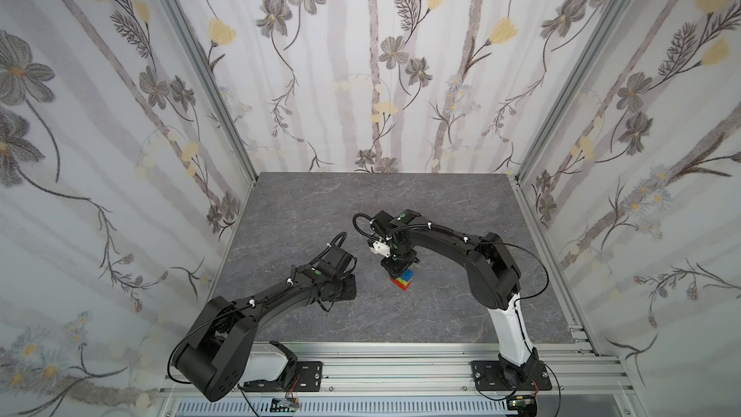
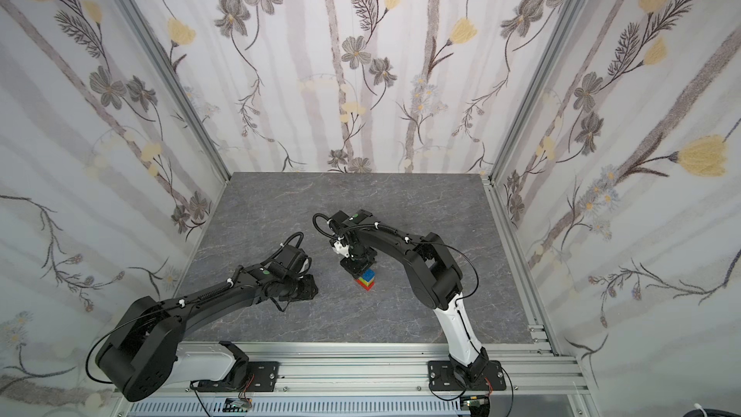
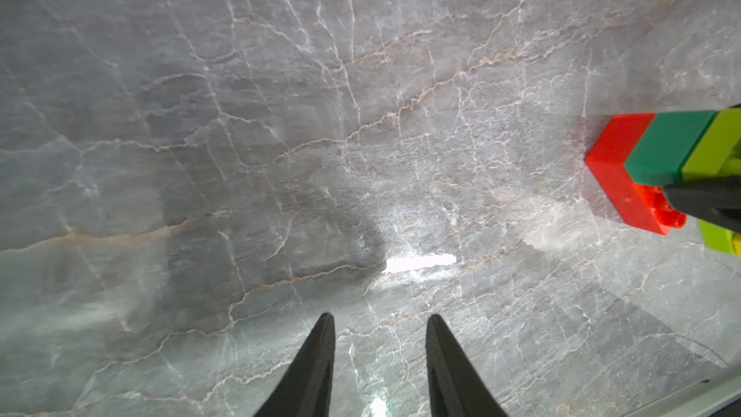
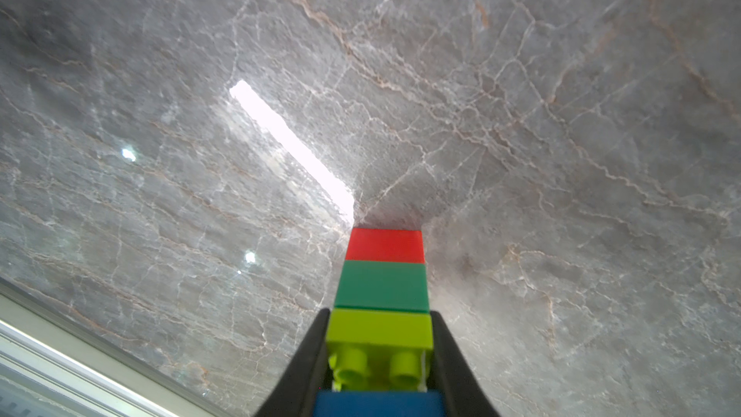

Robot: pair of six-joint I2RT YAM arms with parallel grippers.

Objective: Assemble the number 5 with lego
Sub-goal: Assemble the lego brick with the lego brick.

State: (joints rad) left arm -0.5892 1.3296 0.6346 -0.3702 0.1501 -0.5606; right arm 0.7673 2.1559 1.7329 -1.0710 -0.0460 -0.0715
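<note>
The number 5 [image 1: 402,278] stands mid-table on the grey marble-look surface [image 1: 401,202] (floral walls all around). Right gripper [image 4: 380,338] is clamped on its lime-green bar [image 4: 380,326]. Left gripper [image 3: 380,320] is parted, empty, beside it.

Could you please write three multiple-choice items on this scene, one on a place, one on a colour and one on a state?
1. Where does the brick stack stand?
A. on the grey tabletop, under the right arm's wrist
B. on the aluminium rail
C. under the left arm's elbow

2. Which brick is lowest in the stack?
A. blue
B. red brick
C. yellow

3. How does the left gripper stand?
A. shut on a brick
B. open, with nothing between its fingers
C. pressed flat on the stack

Answers:
1 A, both top views show it there.
2 B, red meets the tabletop in both wrist views.
3 B, only bare tabletop shows between its fingers; the right gripper clamps the stack.
</note>
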